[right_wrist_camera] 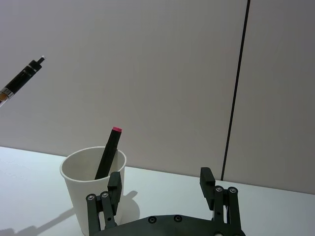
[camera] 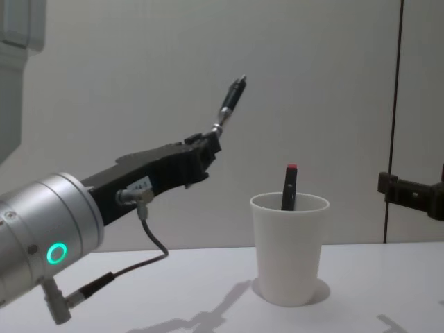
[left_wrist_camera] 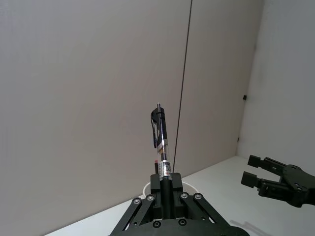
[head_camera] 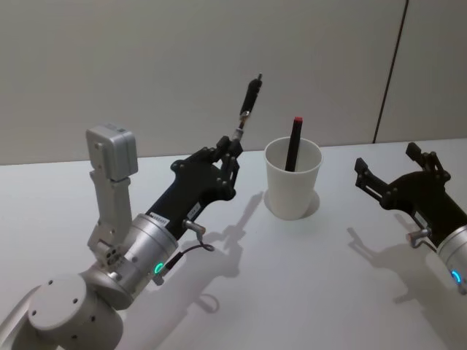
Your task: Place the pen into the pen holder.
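Pinching the pen (head_camera: 248,102) near its lower end, my left fingers (head_camera: 235,144) hold it tilted in the air, high over the bench (head_camera: 306,284), left of the pen holder (head_camera: 292,193). My right fingers (head_camera: 363,171) are spread and empty at the right side. Farther, the pen holder stands upright on the bench with a red-topped black pen (head_camera: 294,142) inside

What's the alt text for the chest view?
The left gripper, shut on the pen, holds it tilted in the air, up and left of the white pen holder. A red-tipped marker stands in it; the right gripper sits at the right edge.
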